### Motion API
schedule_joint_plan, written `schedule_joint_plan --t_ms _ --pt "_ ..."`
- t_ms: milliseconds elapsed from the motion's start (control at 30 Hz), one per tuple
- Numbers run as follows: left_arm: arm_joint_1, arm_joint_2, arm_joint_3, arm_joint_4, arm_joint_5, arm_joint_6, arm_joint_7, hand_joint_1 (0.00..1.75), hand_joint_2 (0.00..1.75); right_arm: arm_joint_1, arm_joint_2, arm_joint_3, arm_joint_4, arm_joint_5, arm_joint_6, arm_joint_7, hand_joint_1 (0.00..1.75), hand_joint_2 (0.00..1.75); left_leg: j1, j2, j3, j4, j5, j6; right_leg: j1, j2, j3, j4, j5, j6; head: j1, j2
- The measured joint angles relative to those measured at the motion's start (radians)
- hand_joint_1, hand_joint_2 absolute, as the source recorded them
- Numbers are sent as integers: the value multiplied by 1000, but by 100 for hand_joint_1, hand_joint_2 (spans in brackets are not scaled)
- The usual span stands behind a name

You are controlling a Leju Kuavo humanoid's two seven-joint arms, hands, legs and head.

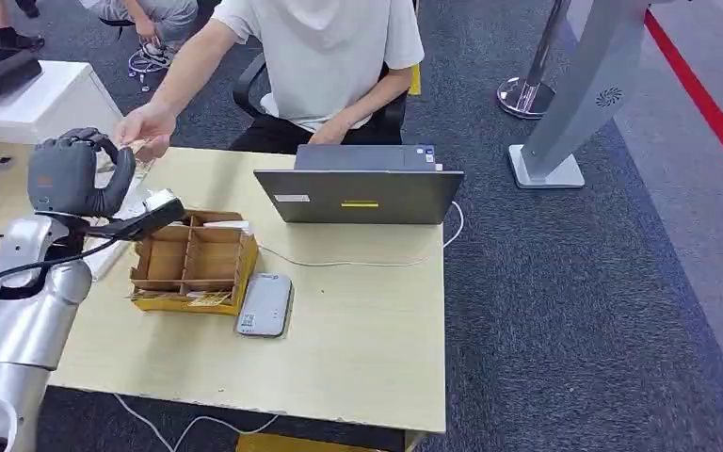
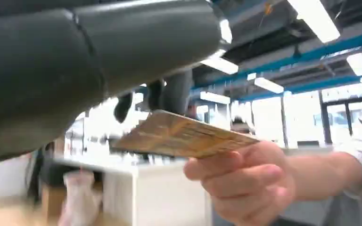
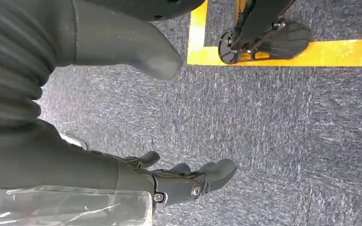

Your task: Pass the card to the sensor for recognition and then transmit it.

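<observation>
Reaching over the far left corner of the pale wooden table (image 1: 358,339), the left hand (image 1: 73,174) meets a person's hand (image 1: 144,124) — both at the thin tan printed card (image 2: 184,136), the robot's dark fingers (image 2: 169,94) open near one end, the person pinching the other. The right hand (image 3: 169,181) hangs over grey carpet, fingers loosely spread, holding nothing.

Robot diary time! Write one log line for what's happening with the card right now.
stage: handover | left hand: open near one end of card | person's hand: gripping card's other end | right hand: open, over carpet | card box: on table
</observation>
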Motion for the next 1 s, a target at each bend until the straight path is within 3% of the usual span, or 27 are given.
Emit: schedule_joint_plan --t_ms 67,167,1000 --pt "-7 -25 0 20 95 -45 3 0 175 -1 0 0 0 -1 -3 4 0 175 0 0 0 0 0 0 0 0 1 0 0 0 0 0" --pt "-8 -46 0 43 138 -48 -8 0 175 0 0 0 0 -1 -7 13 0 175 0 2 0 0 0 0 0 2 0 0 0 0 0 0" --pt "-9 -90 0 71 135 -17 -7 0 175 0 0 0 0 2 -11 14 0 175 0 1 0 0 0 0 0 1 0 0 0 0 0 0"
